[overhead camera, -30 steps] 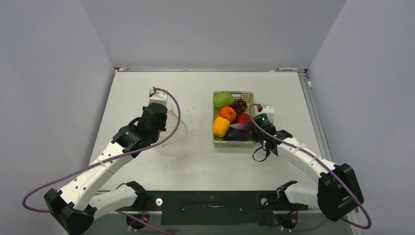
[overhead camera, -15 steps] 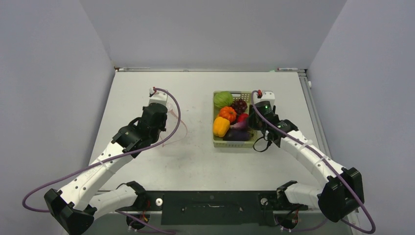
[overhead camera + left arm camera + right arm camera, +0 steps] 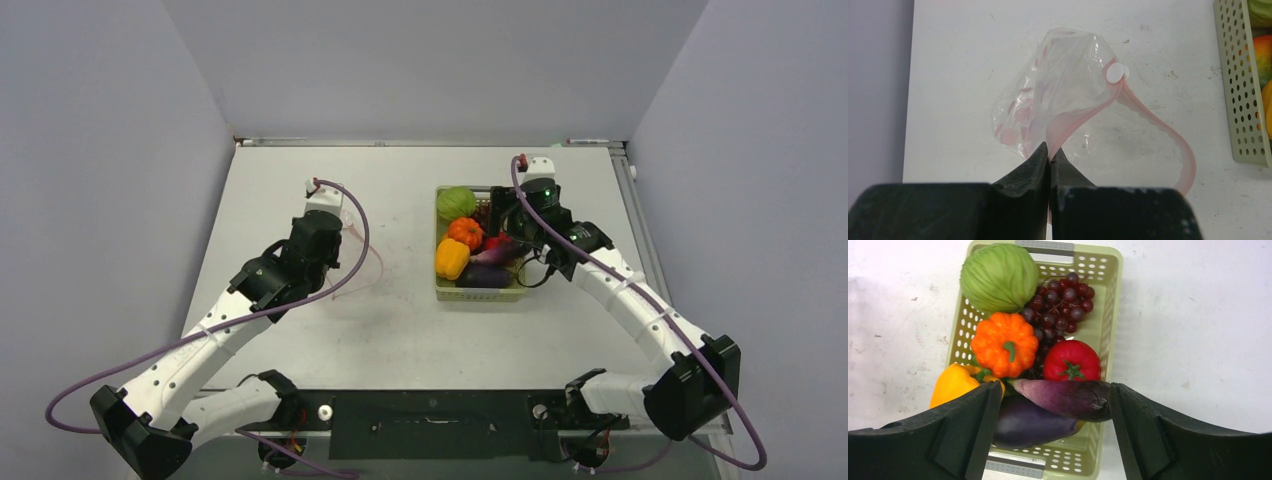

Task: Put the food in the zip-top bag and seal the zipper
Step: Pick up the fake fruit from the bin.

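Right gripper [image 3: 1054, 386] spread wide above eggplant [image 3: 1068, 399], apparently without contact; left gripper [image 3: 1049, 151] clenched on zip-top bag [image 3: 1058, 85].

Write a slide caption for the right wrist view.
Open right tool above pale green perforated plastic basket of toy vegetables and dark grapes.

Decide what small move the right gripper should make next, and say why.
Probably move the right gripper further up and away from the eggplant: its open jaws are already rising over the basket, while the left gripper, shut on the zipper, holds the zip-top bag open.
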### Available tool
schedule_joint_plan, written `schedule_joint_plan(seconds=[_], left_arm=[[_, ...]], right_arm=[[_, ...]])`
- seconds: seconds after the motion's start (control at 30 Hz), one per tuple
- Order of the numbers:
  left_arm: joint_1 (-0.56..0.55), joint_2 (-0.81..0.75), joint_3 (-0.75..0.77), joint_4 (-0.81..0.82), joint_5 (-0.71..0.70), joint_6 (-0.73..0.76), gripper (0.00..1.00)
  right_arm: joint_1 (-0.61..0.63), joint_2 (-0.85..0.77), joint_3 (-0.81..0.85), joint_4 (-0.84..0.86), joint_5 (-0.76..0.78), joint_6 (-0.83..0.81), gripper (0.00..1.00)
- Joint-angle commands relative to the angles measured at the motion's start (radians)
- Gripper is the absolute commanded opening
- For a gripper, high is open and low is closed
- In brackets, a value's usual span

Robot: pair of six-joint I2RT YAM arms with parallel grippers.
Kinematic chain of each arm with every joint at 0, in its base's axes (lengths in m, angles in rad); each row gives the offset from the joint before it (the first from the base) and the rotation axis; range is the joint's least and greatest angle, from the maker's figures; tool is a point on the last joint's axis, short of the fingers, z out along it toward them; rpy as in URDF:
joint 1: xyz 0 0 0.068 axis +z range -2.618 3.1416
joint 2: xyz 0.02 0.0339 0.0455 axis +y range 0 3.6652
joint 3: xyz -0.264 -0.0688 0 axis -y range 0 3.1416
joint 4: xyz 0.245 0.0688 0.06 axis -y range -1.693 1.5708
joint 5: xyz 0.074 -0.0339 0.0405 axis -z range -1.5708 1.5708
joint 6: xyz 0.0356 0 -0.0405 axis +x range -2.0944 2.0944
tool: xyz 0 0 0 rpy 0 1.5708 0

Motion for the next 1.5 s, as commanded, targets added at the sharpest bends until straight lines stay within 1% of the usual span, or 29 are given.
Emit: schedule_joint_plan(seconds=[0.0,0.13,0.27,0.3,0.37,0.47,0.67,1.07,1.4,1.47], left_arm=[[-0.003,-0.021,0.007,0.048,0.011,-0.002,0.00],[-0.003,-0.023,0.006,0.048,0.015,-0.002,0.00],[-0.003,-0.022,0.004,0.049,0.017,-0.002,0.00],[-0.002,-0.021,0.004,0.049,0.017,-0.002,0.00],[-0.003,-0.019,0.003,0.050,0.017,-0.002,0.00],[-0.001,-0.016,0.004,0.049,0.018,-0.002,0.00],[-0.001,-0.018,0.003,0.049,0.018,-0.002,0.00],[-0.001,-0.017,0.003,0.050,0.015,-0.001,0.00],[0.003,-0.018,0.003,0.049,0.017,0.001,0.00],[0.003,-0.020,0.003,0.049,0.016,0.001,0.00]], right_arm=[[0.015,0.060,0.066,0.063,-0.089,-0.014,0.83],[0.026,0.150,0.124,0.096,-0.095,-0.020,0.89],[0.035,0.242,0.174,0.136,-0.105,-0.012,0.99],[0.037,0.262,0.183,0.151,-0.111,-0.008,1.00],[0.038,0.301,0.208,0.167,-0.123,-0.004,0.94],[0.038,0.365,0.246,0.186,-0.138,-0.003,0.90],[0.031,0.491,0.341,0.191,-0.165,-0.004,0.90],[0.000,0.683,0.475,0.180,-0.155,-0.009,0.90],[0.000,0.739,0.473,0.176,-0.143,-0.018,0.90],[0.000,0.738,0.467,0.177,-0.145,-0.018,0.92]])
